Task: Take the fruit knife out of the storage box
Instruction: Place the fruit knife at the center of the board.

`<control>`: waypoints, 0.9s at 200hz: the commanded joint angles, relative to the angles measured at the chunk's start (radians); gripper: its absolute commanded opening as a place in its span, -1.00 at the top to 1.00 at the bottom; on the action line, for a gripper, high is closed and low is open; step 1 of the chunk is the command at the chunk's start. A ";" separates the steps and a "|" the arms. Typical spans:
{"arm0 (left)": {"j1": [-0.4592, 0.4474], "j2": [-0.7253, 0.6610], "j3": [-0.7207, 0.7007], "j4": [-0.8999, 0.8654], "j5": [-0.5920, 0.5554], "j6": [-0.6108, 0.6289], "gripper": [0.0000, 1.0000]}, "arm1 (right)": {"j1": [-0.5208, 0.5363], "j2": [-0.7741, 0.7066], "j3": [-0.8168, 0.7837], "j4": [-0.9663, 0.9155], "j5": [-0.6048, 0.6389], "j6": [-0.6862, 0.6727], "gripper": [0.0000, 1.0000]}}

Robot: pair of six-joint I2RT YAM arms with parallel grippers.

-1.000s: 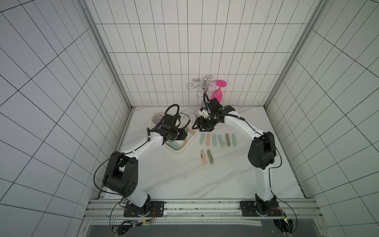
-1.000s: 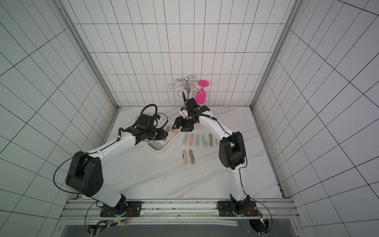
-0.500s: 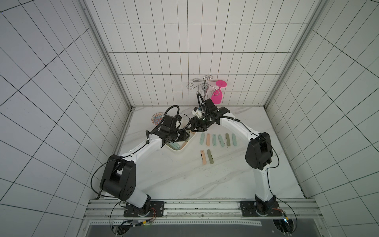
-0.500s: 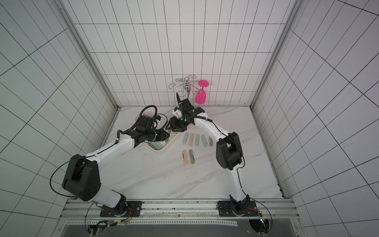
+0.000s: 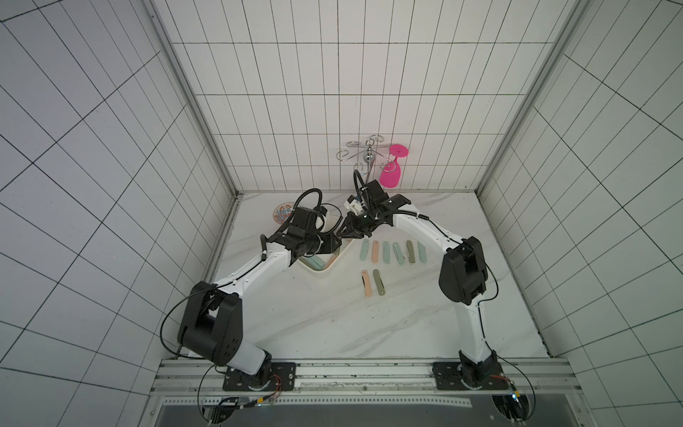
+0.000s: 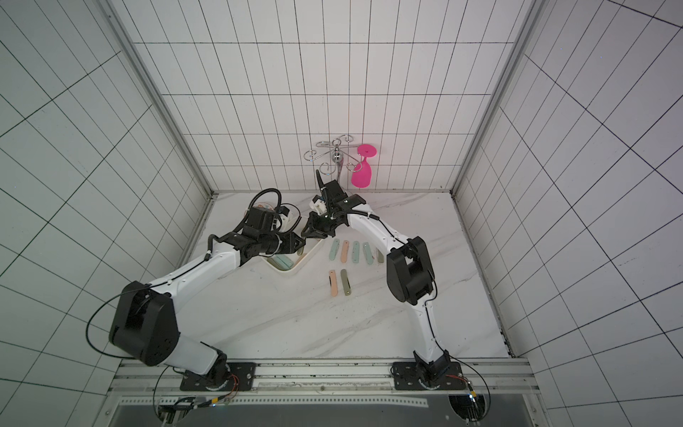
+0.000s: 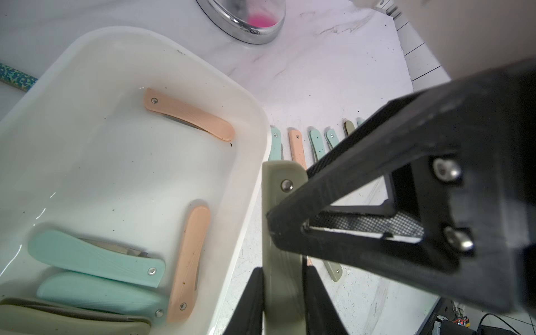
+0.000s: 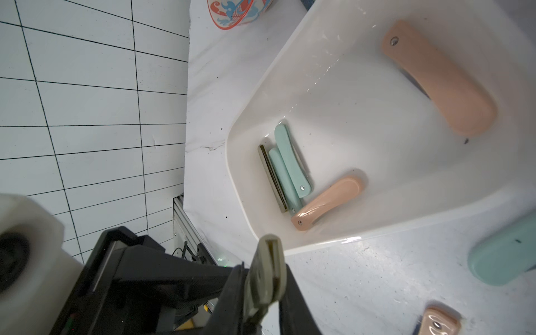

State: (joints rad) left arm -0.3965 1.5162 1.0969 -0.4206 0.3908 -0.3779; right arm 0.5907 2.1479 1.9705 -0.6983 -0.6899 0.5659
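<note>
One olive fruit knife [image 7: 280, 208], folded, is held up off the table [image 5: 332, 314], just outside the long wall of the storage box [image 7: 252, 185]. My left end effector [image 7: 283, 272] pinches one end. My right end effector [image 8: 262, 272] is clamped narrow on the rivet end. The long axis runs straight out from my left fingers. Both arms are equally near. Likely next: left lets go and right carries it to the knife row [image 5: 391, 251]. Five other knives lie in the box.

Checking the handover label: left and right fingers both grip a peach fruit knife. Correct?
Not peach. The fruit knife gripped by the left fingers and right fingers is olive green, as the left wrist view shows.
</note>
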 commanded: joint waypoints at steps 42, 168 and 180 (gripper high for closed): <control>-0.001 -0.019 0.001 0.037 0.013 -0.003 0.76 | 0.012 0.009 0.013 0.016 -0.022 0.003 1.00; 0.067 -0.154 -0.085 0.025 -0.007 -0.027 -0.02 | -0.067 -0.112 -0.155 0.048 -0.263 -0.127 1.00; 0.070 -0.153 -0.089 0.023 -0.008 -0.027 -0.02 | -0.073 -0.126 -0.180 0.047 -0.292 -0.147 1.00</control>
State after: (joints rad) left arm -0.3359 1.3773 1.0275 -0.4145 0.3931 -0.3977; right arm 0.5270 2.0796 1.8515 -0.6624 -0.8761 0.4885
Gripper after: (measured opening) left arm 0.508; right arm 0.092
